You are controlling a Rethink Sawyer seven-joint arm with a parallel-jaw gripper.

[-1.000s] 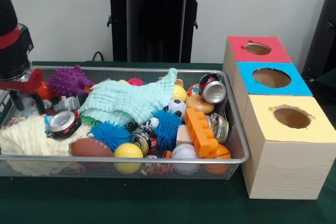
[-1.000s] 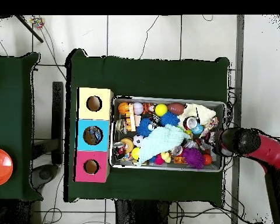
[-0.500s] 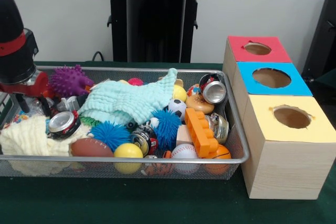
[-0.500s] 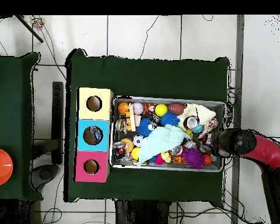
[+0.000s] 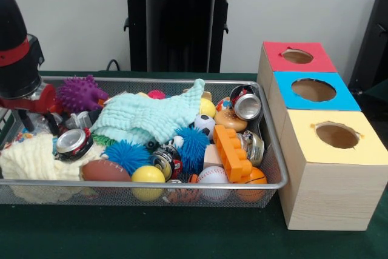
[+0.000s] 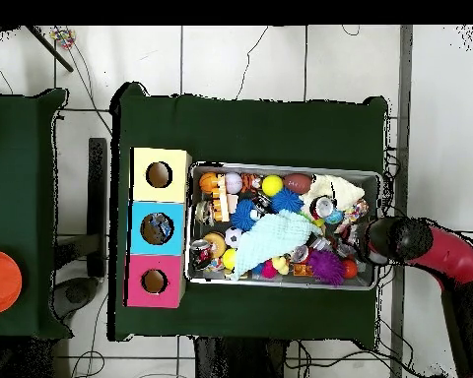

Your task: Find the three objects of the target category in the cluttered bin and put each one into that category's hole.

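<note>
A wire mesh bin [image 5: 182, 184] [image 6: 285, 166] is full of clutter. My gripper [image 5: 36, 119] [image 6: 371, 242] hangs at the bin's left end in the front view, open, its fingers [image 5: 23, 117] down among the items beside a purple spiky ball [image 5: 80, 93]. Crushed cans lie at the left [image 5: 74, 142], the middle front [image 5: 165, 162] and the back right [image 5: 247, 105]. Also inside are a football [image 5: 106, 171], a yellow ball [image 5: 148, 175], a baseball [image 5: 213, 177] and a soccer ball [image 5: 205, 124]. Red [image 5: 297, 57], blue [image 5: 313, 91] and yellow [image 5: 336, 136] hole boxes stand to the right.
A mint cloth [image 5: 151, 116] covers the bin's middle and a cream cloth [image 5: 30, 162] its front left corner. Blue spiky balls [image 5: 126, 153] and an orange brick [image 5: 232, 153] lie among the clutter. In the overhead view the boxes [image 6: 157, 227] sit left of the bin.
Over the last second my gripper has shifted slightly rightward in the front view, deeper over the bin's left end. The bin's contents look unchanged.
</note>
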